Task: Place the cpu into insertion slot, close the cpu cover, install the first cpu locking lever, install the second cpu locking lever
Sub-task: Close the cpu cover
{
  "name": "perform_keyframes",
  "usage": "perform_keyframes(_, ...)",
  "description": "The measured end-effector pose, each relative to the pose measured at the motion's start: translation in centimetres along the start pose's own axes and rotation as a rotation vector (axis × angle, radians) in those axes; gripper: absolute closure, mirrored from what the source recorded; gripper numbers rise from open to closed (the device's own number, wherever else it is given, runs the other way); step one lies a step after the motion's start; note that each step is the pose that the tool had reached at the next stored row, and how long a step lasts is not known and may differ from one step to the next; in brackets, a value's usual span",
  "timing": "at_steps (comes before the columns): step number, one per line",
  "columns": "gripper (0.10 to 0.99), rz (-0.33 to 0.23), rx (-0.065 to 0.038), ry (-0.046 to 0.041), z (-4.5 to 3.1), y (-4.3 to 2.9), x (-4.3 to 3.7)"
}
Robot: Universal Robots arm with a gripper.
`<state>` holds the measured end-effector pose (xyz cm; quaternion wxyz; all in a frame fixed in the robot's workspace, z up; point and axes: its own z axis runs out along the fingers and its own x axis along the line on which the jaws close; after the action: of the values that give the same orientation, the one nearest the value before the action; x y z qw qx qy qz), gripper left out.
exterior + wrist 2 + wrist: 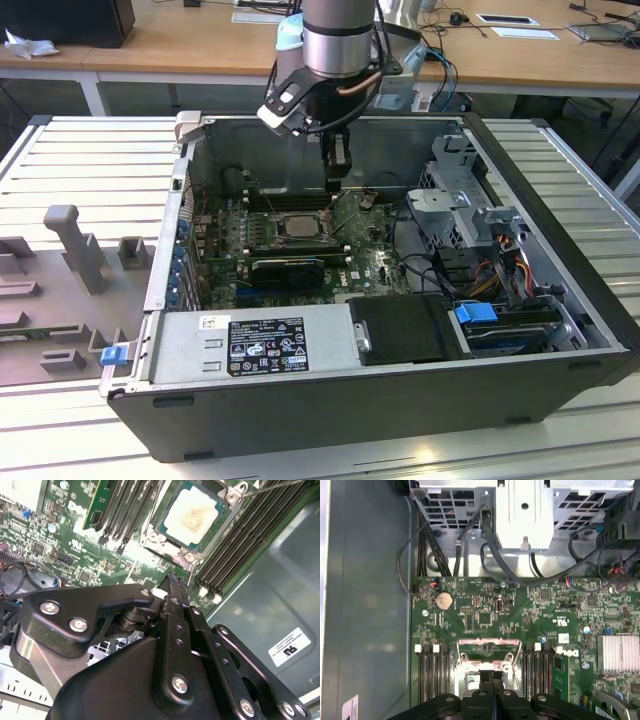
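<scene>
The cpu sat in the insertion slot near the middle of the green board. Its pale top showed through the window of the cpu cover, whose dull metal frame lay around it. The end effector hung just above the green board, close beside the slot, towards the metal drive cages. Its fingers were pressed narrowly together, holding nothing. A thin wire lever ran off from the cover's corner.

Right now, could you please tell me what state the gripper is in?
The gripper is closed, fingers pressed together, holding nothing, close to the chip.
</scene>
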<state>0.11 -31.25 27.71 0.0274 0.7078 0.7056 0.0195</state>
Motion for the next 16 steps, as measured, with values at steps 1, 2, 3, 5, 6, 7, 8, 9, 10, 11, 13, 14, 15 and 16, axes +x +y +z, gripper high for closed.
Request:
perform_keyframes(1,0.98,0.0,0.0,0.0,0.03,0.52,0.01)
perform_keyframes(2,0.98,0.0,0.0,0.0,0.05,0.85,0.02)
perform_keyframes(3,0.98,0.0,0.0,-0.0001,0.06,0.96,0.02)
perform_keyframes(5,0.98,0.0,0.0,-0.0002,0.08,1.25,0.03)
perform_keyframes(6,0.98,0.0,0.0,-0.0001,0.09,1.38,0.03)
perform_keyframes(7,0.98,0.0,0.0,-0.0001,0.1,1.57,0.03)
perform_keyframes(8,0.98,0.0,0.0,0.0,0.12,1.82,0.03)
perform_keyframes(9,0.98,0.0,0.0,0.0001,0.14,2.12,0.04)
perform_keyframes(10,0.98,0.0,0.0,0.0,0.16,2.34,0.04)
perform_keyframes(11,0.98,0.0,0.001,0.0001,0.18,2.69,0.04)
perform_keyframes(13,0.98,0.0,0.001,0.0,0.2,2.9,0.05)
perform_keyframes(14,0.98,0.0,0.001,0.0,0.2,3.06,0.05)
perform_keyframes(15,0.98,0.0,0.001,0.0,0.21,3.12,0.05)
perform_keyframes(16,0.98,0.0,0.001,0.0,0.21,3.17,0.05)
